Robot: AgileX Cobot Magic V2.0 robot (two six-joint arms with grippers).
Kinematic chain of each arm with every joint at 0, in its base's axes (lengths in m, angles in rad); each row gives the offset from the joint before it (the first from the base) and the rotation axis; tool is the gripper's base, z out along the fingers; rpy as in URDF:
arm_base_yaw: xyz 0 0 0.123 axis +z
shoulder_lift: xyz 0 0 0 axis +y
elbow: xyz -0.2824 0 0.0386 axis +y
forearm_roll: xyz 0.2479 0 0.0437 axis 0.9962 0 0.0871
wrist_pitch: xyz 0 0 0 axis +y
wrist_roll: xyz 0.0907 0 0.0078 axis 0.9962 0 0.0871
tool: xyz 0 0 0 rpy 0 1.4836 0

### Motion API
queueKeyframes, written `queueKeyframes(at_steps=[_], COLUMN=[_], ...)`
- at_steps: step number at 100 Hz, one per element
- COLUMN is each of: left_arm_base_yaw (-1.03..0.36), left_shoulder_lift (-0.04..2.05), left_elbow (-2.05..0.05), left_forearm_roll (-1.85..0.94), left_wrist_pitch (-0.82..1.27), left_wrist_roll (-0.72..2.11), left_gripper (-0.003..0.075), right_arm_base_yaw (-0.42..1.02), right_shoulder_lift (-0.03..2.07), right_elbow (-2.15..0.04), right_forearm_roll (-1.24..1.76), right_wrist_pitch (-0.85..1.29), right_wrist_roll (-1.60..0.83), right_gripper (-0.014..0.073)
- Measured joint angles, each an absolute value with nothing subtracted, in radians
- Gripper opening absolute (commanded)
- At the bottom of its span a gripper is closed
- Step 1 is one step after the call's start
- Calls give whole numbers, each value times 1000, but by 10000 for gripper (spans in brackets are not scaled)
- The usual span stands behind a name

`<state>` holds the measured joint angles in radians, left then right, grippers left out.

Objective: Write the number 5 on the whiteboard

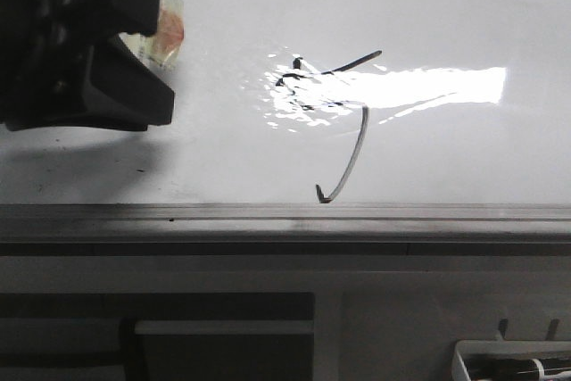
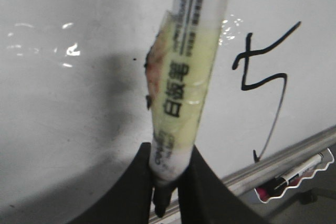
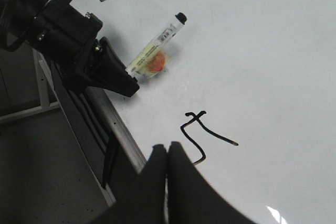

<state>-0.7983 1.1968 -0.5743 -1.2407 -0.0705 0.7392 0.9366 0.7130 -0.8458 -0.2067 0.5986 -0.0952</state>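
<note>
Black number 5 (image 2: 265,80) on glossy white whiteboard (image 2: 79,129) (dark specks).

In the front view, glare on the whiteboard (image 1: 428,24) washes out the middle of the 5 (image 1: 343,122), so its strokes there cannot be followed. The left tool (image 1: 147,46) is cut off by the left edge, and the marker (image 1: 159,6) it holds runs out past the top edge, its tip unseen. In the left wrist view the marker (image 2: 186,77) also leaves the frame at the top, and its small print is too blurred to read. A tray (image 1: 513,361) at the lower right corner is cropped; its contents are unclear. In the right wrist view the right tool (image 3: 169,153) hides the tail of the 5 (image 3: 202,132).
</note>
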Motion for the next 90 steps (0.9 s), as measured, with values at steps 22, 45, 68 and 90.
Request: queueKeyframes(at_steps=[22, 45, 68, 90], left_arm_base_yaw=[-887, -905, -906, -907], left_shoulder_lift=[1278, 1323, 1327, 1329], left_elbow=[-574, -582, -584, -584], left_forearm_roll=[-1321, -1322, -1322, -1322], left_wrist_pitch=[-243, -251, -257, -261], left_wrist_roll=[729, 719, 717, 716], left_gripper=[-20, -20, -20, 101], right_arm_base_yaw=[937, 937, 937, 937], right_shoulder_lift=[712, 712, 712, 712], right_elbow=[-824, -821, -821, -821], right_forearm_roll=[-201, -202, -201, -201], right_wrist_pitch=[601, 603, 605, 607], right_wrist_roll=[-86, -61, -57, -57], right_gripper=[-61, -61, -61, -61])
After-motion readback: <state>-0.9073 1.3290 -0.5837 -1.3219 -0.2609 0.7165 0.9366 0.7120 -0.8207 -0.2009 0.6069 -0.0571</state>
